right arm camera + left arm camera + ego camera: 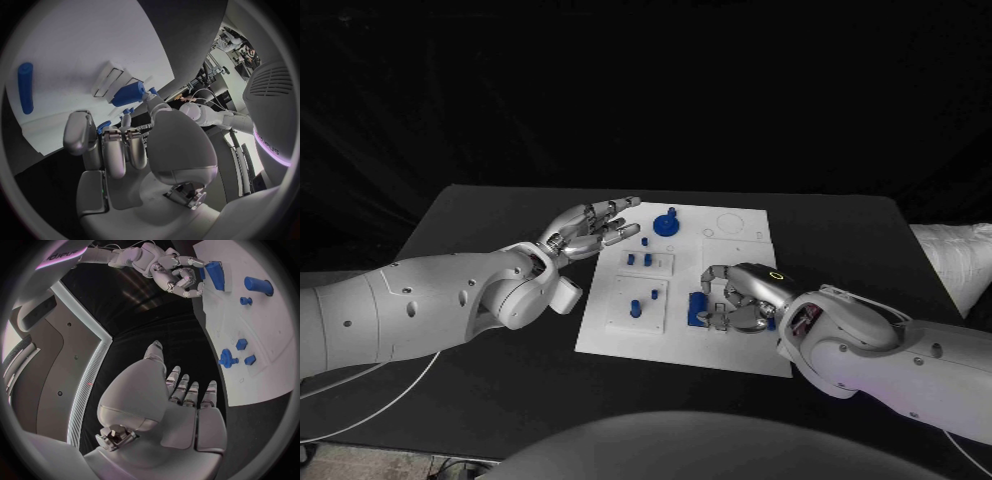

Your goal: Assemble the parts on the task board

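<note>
Silver fingers of the left hand are spread and hold nothing, hovering at the task board 's left edge. Further right, the right hand curls around a blue block standing on the board (grip looks partial); seat it squarely, pressing straight down.

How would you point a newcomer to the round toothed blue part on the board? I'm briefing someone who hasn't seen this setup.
Start at the white task board in the middle of the black table. Go to its far edge, just past the fingertips of the left hand, which hovers open over the board's left side. The gear sits there: it is round and toothed, while the other blue parts are small pegs or blocks.
</note>
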`<state>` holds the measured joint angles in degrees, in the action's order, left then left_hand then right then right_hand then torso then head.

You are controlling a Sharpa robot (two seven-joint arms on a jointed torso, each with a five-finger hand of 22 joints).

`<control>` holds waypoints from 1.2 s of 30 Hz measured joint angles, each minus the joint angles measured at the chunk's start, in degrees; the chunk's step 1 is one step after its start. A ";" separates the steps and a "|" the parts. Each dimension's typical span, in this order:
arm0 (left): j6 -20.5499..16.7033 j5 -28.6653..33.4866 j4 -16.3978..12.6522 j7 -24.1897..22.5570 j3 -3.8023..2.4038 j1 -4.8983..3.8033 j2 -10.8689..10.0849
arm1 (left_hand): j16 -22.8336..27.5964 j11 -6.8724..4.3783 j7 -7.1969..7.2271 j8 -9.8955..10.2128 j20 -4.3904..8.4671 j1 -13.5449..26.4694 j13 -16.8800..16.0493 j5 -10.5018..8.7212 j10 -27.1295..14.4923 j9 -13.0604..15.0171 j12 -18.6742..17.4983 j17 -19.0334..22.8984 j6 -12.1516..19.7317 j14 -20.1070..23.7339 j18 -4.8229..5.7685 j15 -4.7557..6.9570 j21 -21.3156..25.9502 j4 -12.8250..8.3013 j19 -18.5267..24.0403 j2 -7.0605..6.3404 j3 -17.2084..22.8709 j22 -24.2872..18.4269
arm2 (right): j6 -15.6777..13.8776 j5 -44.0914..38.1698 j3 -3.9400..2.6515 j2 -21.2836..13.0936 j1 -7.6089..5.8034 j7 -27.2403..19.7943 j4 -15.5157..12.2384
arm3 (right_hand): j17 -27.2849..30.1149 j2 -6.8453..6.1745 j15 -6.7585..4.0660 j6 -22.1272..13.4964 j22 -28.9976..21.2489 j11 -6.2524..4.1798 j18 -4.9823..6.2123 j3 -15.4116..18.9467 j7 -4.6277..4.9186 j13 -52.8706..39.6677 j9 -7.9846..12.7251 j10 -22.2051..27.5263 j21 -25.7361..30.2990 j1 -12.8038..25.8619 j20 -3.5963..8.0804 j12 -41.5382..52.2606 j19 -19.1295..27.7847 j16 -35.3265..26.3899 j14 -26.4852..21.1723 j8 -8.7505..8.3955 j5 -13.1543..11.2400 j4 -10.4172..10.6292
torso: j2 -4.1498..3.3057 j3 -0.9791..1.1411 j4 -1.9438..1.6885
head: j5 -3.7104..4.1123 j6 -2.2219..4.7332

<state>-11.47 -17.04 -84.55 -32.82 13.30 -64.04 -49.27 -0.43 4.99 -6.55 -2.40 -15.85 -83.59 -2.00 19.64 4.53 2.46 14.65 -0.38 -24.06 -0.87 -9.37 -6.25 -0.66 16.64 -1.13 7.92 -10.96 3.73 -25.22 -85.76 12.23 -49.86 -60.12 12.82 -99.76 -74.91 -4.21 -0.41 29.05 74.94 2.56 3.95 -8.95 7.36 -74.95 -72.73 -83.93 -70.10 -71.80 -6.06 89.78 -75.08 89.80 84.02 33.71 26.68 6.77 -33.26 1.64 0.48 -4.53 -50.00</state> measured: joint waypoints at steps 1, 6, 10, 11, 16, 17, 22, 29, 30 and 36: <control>0.02 0.00 0.00 0.01 0.00 0.00 0.00 | 0.00 0.00 -0.04 0.00 0.00 -0.17 0.00 0.00 0.00 0.00 0.18 0.00 -0.04 -0.05 0.00 -0.05 0.00 0.00 0.00 -0.17 0.00 0.02 | 0.01 -0.06 0.00 0.03 0.04 0.00 0.04 | 0.00 -0.08 0.00 0.00 0.00 0.00 0.00 -0.24 0.00 0.00 0.00 0.00 0.16 -0.39 -0.08 0.00 0.08 0.00 0.00 0.35 0.98 -0.24 | 0.00 0.01 0.00 | -0.03 0.00; 0.15 0.00 0.00 0.09 0.00 0.01 -0.03 | 0.00 0.12 -0.18 0.00 0.00 -0.53 -0.04 0.21 0.12 0.05 0.36 -0.06 -0.62 -0.41 0.00 -0.42 0.00 0.01 0.00 -0.08 -0.33 0.07 | 0.18 -0.35 0.03 0.18 0.31 0.00 0.19 | 0.00 -0.17 0.00 -0.36 0.00 0.00 0.89 -1.35 -0.05 0.00 0.28 0.00 0.16 -1.52 -0.08 0.00 0.08 0.00 0.00 1.15 3.87 -0.99 | 0.00 0.02 -0.02 | -0.18 0.00; 0.26 0.00 -0.01 0.16 0.00 0.01 -0.02 | -0.23 0.53 -0.50 -0.21 0.00 -0.68 -0.09 0.21 0.09 0.12 0.65 -0.14 -0.94 -0.50 -0.01 -0.50 0.00 0.01 0.00 0.07 -0.33 0.11 | 0.30 -0.48 0.07 0.21 0.47 0.00 0.24 | 0.01 -0.18 0.00 -0.36 -0.01 0.00 0.90 -1.83 -0.05 0.00 0.38 0.00 0.16 -2.12 -0.08 0.00 0.08 0.00 0.00 1.54 3.94 -1.46 | 0.00 0.02 -0.02 | -0.24 0.00; 0.28 0.00 -0.01 0.19 0.00 0.01 -0.02 | -0.23 0.53 -0.50 -0.21 0.00 -0.76 -0.09 0.21 0.09 0.12 0.65 -0.13 -0.94 -0.50 0.00 -0.50 0.00 0.01 0.00 0.15 -0.33 0.11 | 0.32 -0.52 0.07 0.21 0.49 0.00 0.24 | 0.00 -0.18 0.00 -0.36 0.00 0.00 0.89 -1.83 -0.05 0.00 0.38 0.00 0.16 -2.12 -0.08 0.00 0.08 0.00 0.00 1.54 3.94 -1.47 | 0.00 0.02 -0.02 | -0.25 0.00; 0.34 0.00 -0.03 0.26 0.00 0.01 -0.02 | -0.23 0.53 -0.38 -0.21 -0.20 -0.76 -0.08 0.38 0.09 0.12 0.65 -0.13 -1.06 -0.71 -0.01 -0.71 0.00 -0.11 -0.20 0.15 -0.45 0.11 | 0.37 -0.61 0.07 0.17 0.57 0.00 0.17 | 0.01 -0.18 0.00 -0.36 -0.01 0.00 0.89 -2.39 -0.05 0.01 0.59 0.00 0.16 -2.76 -0.08 0.00 0.07 0.00 0.00 2.33 3.94 -2.02 | 0.00 0.02 -0.01 | -0.32 0.00; 0.35 0.00 -0.04 0.28 0.00 0.01 -0.02 | -0.23 0.53 -0.30 -0.21 -0.20 -0.76 -0.08 0.46 0.09 0.11 0.65 -0.19 -1.14 -0.71 -0.01 -0.71 0.00 -0.15 -0.20 0.15 -0.49 0.11 | 0.38 -0.62 0.07 0.16 0.58 0.00 0.17 | 0.01 -0.13 0.00 -0.36 -0.01 0.00 0.89 -2.39 -0.05 0.01 0.67 0.00 0.16 -2.82 -0.08 0.00 0.08 0.00 0.00 2.47 3.40 -2.02 | 0.00 0.02 -0.01 | -0.32 0.00; 0.39 -0.01 -0.06 0.36 0.00 0.01 -0.06 | -0.23 0.56 -0.41 -0.21 -0.20 -0.76 -0.08 0.46 0.12 0.11 0.68 -0.20 -1.26 -0.71 -0.01 -0.71 0.00 -0.15 -0.20 0.15 -0.49 0.11 | 0.43 -0.70 0.04 0.10 0.63 0.16 0.21 | 0.01 0.11 0.00 -0.92 -0.01 0.00 0.89 -2.39 -0.09 0.01 1.04 0.00 0.16 -3.06 -0.08 0.00 0.07 0.00 0.00 4.38 -4.50 -2.03 | 0.00 0.02 0.00 | -0.33 0.00; 0.46 -0.02 -0.07 0.50 0.00 0.02 -0.05 | -0.45 0.73 -0.50 -0.21 -0.20 -0.98 -0.08 0.82 0.30 0.11 0.88 -0.19 -1.34 -0.71 -0.01 -0.71 0.00 0.02 -0.20 0.37 -0.65 0.11 | 0.55 -0.76 0.02 0.15 0.94 0.62 0.66 | 0.01 0.11 0.00 -1.63 -0.02 0.00 0.89 0.52 -0.41 0.02 1.59 0.00 0.16 -0.58 -0.08 0.00 0.07 0.00 0.00 7.22 -19.03 0.38 | 0.00 0.01 0.00 | -0.36 0.00; 0.47 -0.02 -0.07 0.53 0.00 0.02 -0.04 | -0.44 0.73 -0.63 -0.21 -0.20 -0.98 -0.07 0.82 0.30 0.12 0.88 -0.19 -1.47 -0.84 -0.01 -0.84 0.00 0.02 -0.20 0.37 -0.64 0.11 | 0.57 -0.76 0.02 0.17 1.02 0.70 0.75 | 0.01 0.10 0.00 -1.63 -0.02 0.00 0.89 0.98 -0.42 0.02 1.70 0.00 0.16 -0.40 -0.08 0.00 0.07 0.00 0.00 7.54 -20.77 0.85 | 0.00 0.01 -0.01 | -0.37 0.00; 0.56 -0.03 -0.07 0.65 0.00 0.03 -0.03 | -0.44 0.73 -0.69 -0.21 -0.20 -1.43 -0.07 1.10 0.30 0.16 0.88 -0.19 -1.94 -0.92 -0.01 -0.92 0.00 0.02 -0.20 0.37 -0.64 0.10 | 0.71 -0.76 0.03 0.19 1.27 1.01 1.08 | -0.04 -1.34 -0.01 -2.28 -0.02 0.00 0.89 3.33 -0.58 0.02 2.18 0.00 0.16 1.04 -0.08 0.00 0.07 0.00 0.00 8.42 -23.58 3.19 | 0.00 0.01 0.00 | -0.46 0.00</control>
<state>-10.91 -17.07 -84.63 -32.16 13.30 -64.01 -49.29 -0.88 5.73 -7.24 -2.62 -16.06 -85.02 -2.07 20.74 4.83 2.63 15.54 -0.57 -26.00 -1.79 -9.38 -7.17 -0.66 16.65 -1.33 8.29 -11.60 3.83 -24.52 -86.51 12.26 -49.66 -58.85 13.83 -98.68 -74.95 -5.55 -0.42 26.77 74.92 2.56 4.84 -5.62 6.79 -74.93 -70.55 -83.94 -69.95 -70.76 -6.14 89.78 -75.00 89.80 84.02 42.14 3.10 9.96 -33.26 1.65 0.48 -4.99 -50.00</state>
